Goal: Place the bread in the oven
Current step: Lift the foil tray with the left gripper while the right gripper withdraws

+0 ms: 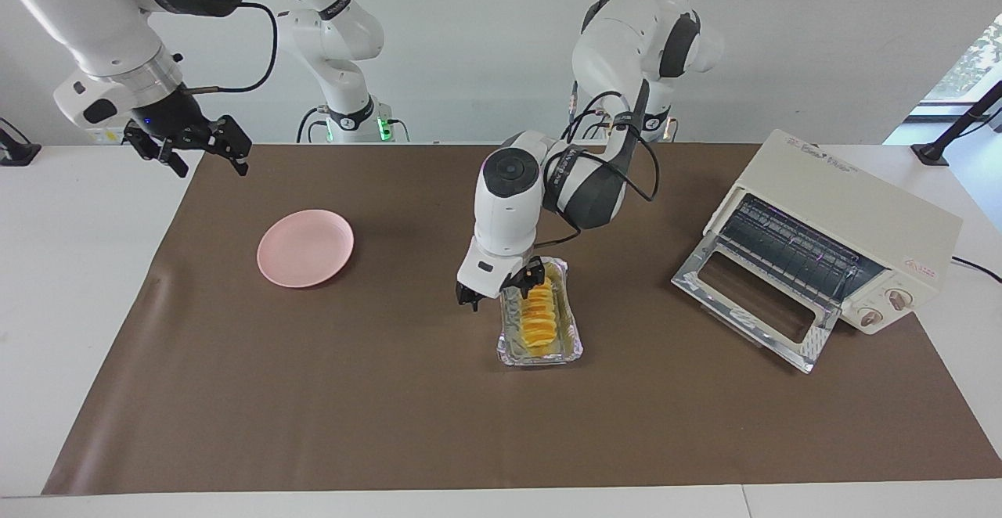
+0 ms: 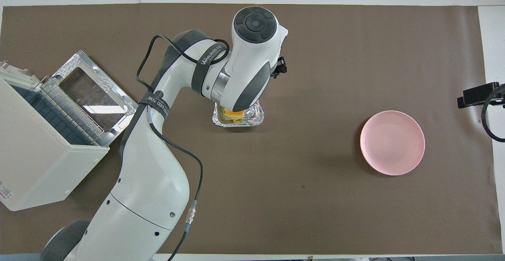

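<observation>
Count: 1 bread [image 1: 538, 316], 1 foil tray [image 1: 575, 347], 1 pink plate [image 1: 305, 247], 1 oven [image 1: 822, 240], 2 arms w/ 2 grippers.

Bread lies lengthwise in the foil tray, mid-table, betw. plate and oven. The tray's long axis runs toward/away from the robots. In the overhead view only the tray's near end and a bit of yellow loaf [image 2: 232, 114] show; the rest sits under the left arm's wrist.

Left gripper [image 1: 502, 288] is over the tray's middle. Fingers are spread apart: one finger [image 1: 535, 274] is over the tray, the other outside the tray wall toward the plate. The outer finger is clear of the bread; whether the other touches it, can't tell.

Right gripper [image 1: 196, 145] waits in the air at the right arm's end, over the mat's edge, well apart from the plate. Fingers spread apart, nothing betw. them.

Oven stands at the left arm's end, turned at an angle, door dropped fully open onto the mat, wire rack visible inside, 2 round knobs on its front panel. Nothing on the rack.

Plate is bare, toward the right arm's end, a bit nearer the robots than the tray.

Surface: brown mat [image 1: 391, 408] over a white table [image 1: 70, 267]. Room: plain white wall at the robots' backs, a window corner past the oven.
</observation>
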Robot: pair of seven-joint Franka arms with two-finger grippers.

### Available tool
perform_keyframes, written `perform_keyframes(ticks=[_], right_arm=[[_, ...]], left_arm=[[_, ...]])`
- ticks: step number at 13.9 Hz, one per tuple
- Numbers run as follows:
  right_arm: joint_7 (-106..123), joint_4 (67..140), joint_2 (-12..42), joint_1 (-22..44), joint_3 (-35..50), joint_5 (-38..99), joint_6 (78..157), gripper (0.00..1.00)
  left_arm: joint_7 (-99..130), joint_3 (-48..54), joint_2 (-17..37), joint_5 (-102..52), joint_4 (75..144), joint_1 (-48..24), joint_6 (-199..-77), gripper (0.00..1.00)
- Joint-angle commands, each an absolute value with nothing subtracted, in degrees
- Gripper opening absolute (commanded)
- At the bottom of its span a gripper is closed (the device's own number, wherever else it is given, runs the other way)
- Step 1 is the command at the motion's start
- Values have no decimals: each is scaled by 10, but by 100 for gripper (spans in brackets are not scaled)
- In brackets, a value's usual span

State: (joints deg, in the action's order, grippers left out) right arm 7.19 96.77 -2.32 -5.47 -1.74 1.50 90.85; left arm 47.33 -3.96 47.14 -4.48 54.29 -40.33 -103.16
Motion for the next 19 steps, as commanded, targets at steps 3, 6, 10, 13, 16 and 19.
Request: perform_keyframes(ticks=[3, 6, 10, 13, 16, 19], right_arm=[[84, 1027, -47, -61, -6, 13, 977, 100], [51, 1030, -47, -33, -2, 13, 981, 100], [15, 1029, -47, -24, -1, 13, 976, 100], [11, 1030, -49, -23, 1, 13, 959, 100], [14, 1024, -47, -14, 1, -6, 960, 100], [18, 1018, -44, -13, 2, -29, 961, 100]], left_arm=[[498, -52, 439, -53, 656, -425, -1128, 100], [499, -52, 437, -54, 661, -421, -1130, 100], [497, -52, 421, -52, 707, -429, -1139, 98], [498, -51, 415, -54, 720, -434, -1140, 94], [503, -50, 416, -57, 722, -437, -1150, 89], [509, -49, 415, -60, 733, -439, -1153, 72]])
